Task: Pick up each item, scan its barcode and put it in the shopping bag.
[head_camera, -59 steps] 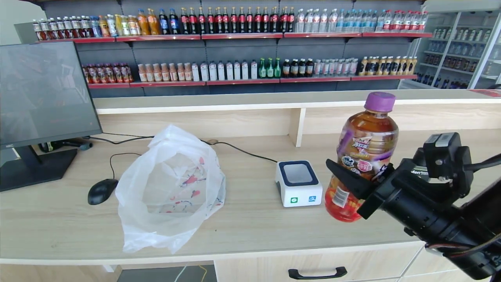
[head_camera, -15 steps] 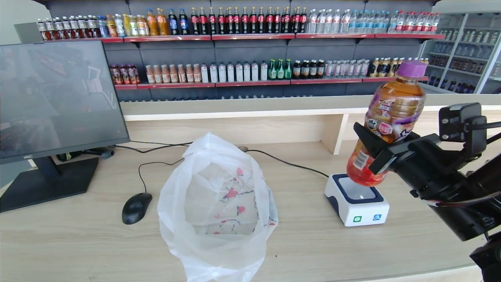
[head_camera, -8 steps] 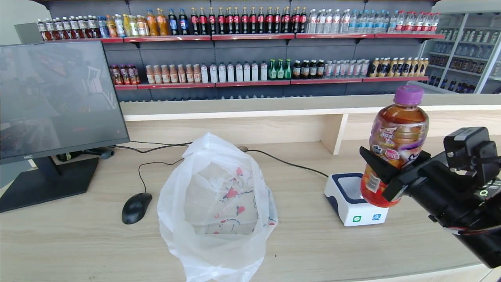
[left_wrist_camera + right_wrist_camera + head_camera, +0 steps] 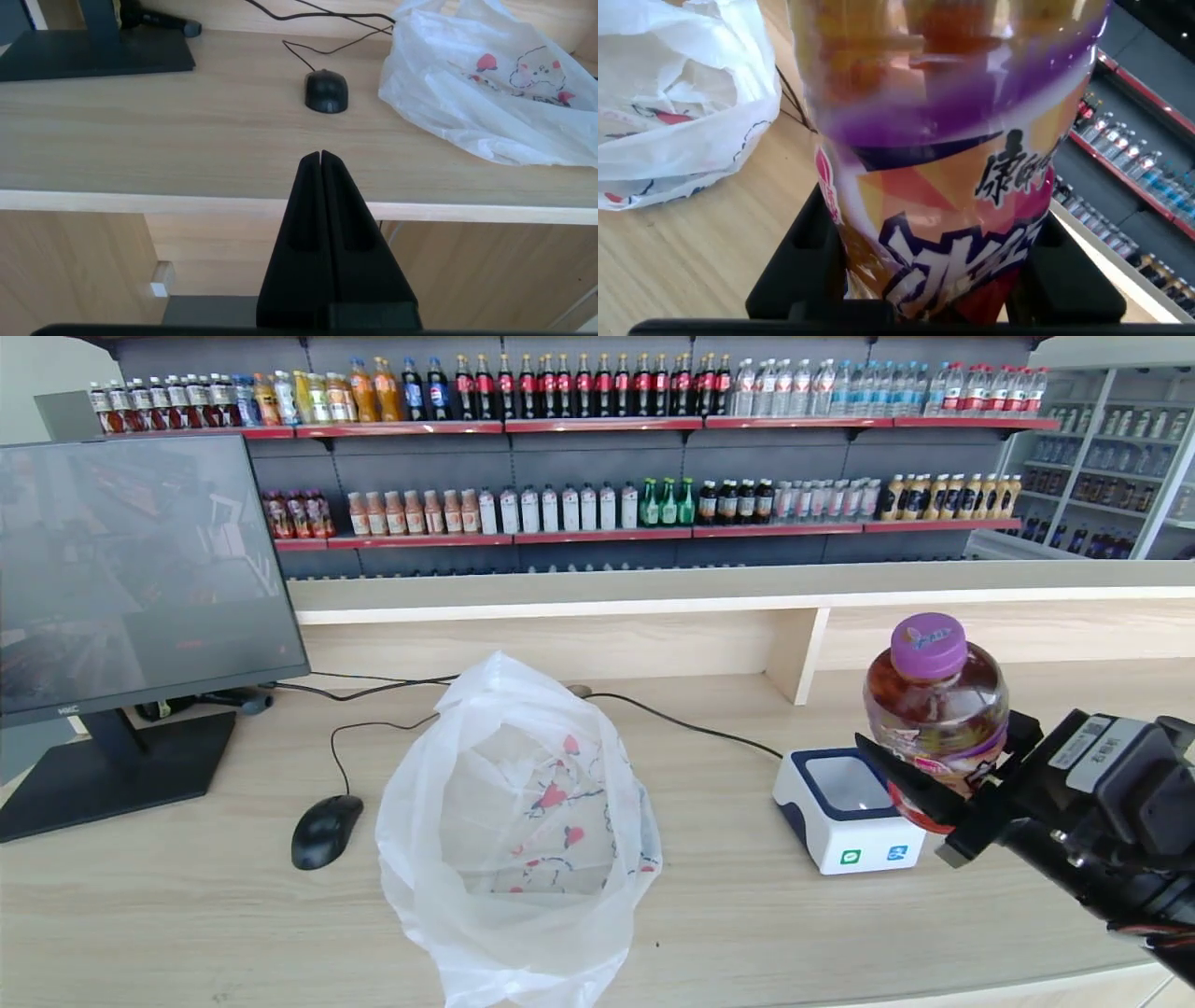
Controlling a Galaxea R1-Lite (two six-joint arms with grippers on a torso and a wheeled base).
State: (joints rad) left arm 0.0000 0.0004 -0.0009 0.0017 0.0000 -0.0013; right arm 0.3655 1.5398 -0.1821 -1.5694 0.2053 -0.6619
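The wooden tabletop (image 4: 187, 924) is carrying a monitor (image 4: 140, 569), a black mouse (image 4: 325, 831), the shopping bag (image 4: 518, 831), a white scanner (image 4: 845, 817), and possibly a handheld device (image 4: 201, 702) behind the stand.

To my left a dark monitor (image 4: 140, 569) stands on the wooden counter (image 4: 187, 915), a black mouse (image 4: 325, 831) right of it; stocked shelves (image 4: 597, 534) line the far wall.

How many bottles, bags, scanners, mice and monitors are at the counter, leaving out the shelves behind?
bottle: 1
bag: 1
scanner: 1
mouse: 1
monitor: 1
Total: 5
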